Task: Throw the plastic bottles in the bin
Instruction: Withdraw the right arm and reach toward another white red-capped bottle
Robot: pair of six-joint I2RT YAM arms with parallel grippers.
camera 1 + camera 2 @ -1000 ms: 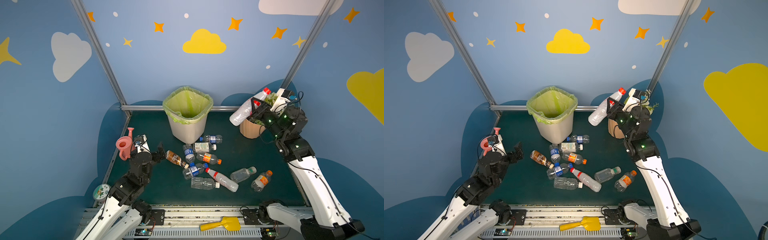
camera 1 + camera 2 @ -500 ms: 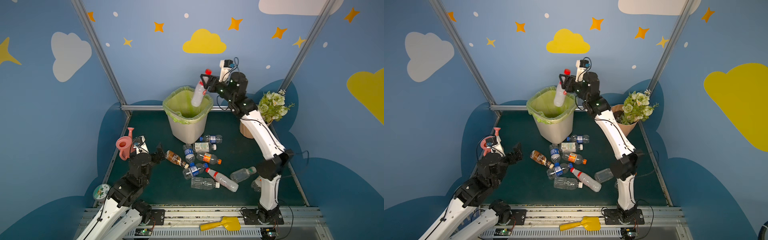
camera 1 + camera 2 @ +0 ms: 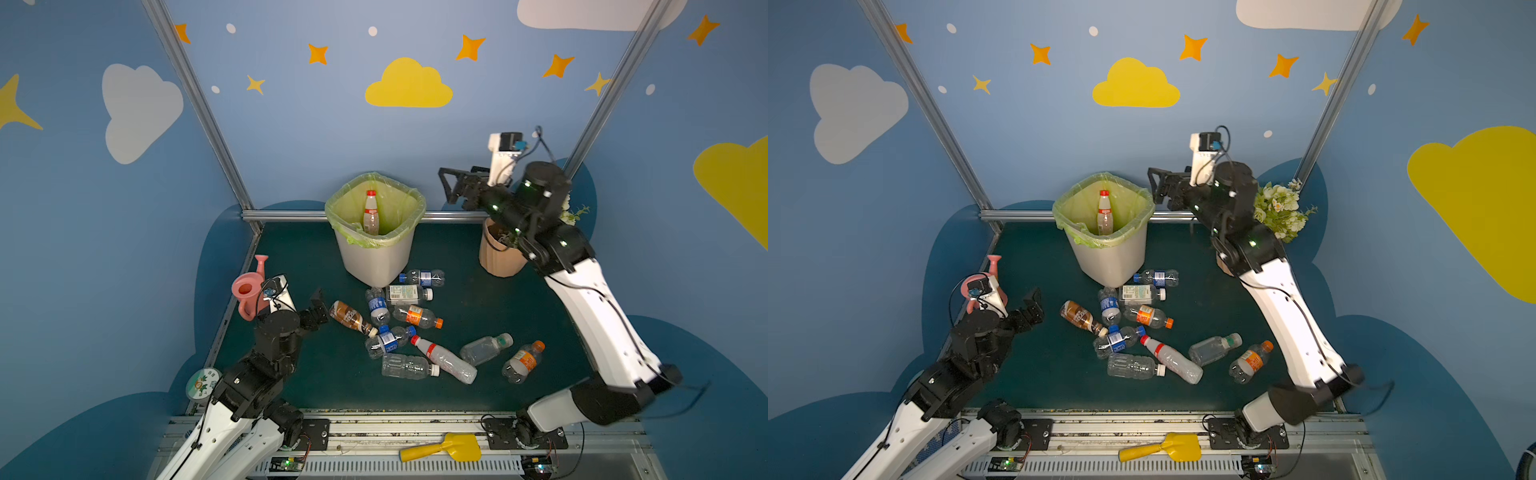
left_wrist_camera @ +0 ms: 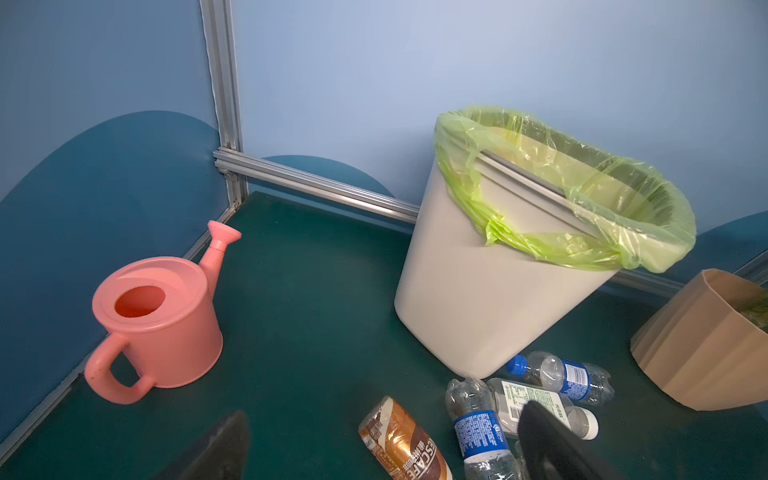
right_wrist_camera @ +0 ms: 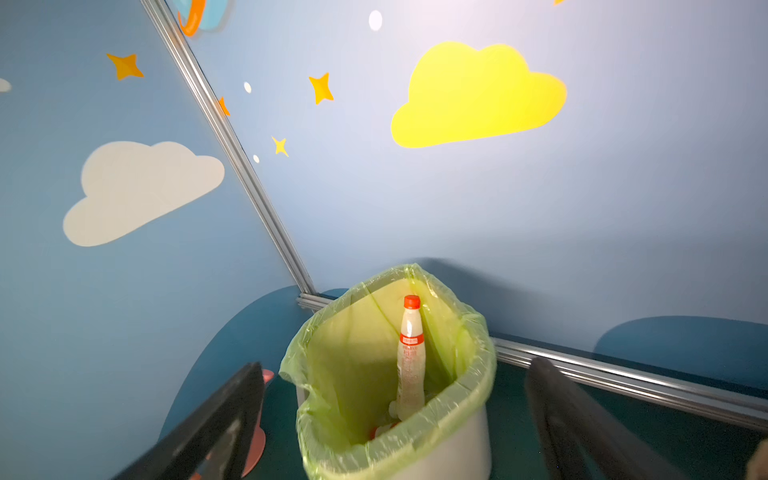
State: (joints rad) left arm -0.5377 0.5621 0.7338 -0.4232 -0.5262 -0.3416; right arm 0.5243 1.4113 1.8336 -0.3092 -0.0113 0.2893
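Standing in the bin (image 3: 419, 206): red-capped bottle (image 3: 370, 212). Right end effector (image 3: 444, 186) beside rim, jaws spread, empty; left end effector (image 3: 316, 308) low over the table, also open, empty. Judged next: grasp brown bottle (image 3: 350, 317) nearby.

Light: we see soft, even brightness, darker corners.
Blur: the right arm (image 3: 615, 399) smears at its elbow.
Glare: liner glints on the bin (image 4: 478, 311).

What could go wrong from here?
The red-capped bottle stands upright in the bin, cap near rim height: later throws could bounce off it.
The bottles at the bin's foot lie touching: gripping one may roll neighbours.
The right arm crosses the flowerpot: a low swing down might clip it.
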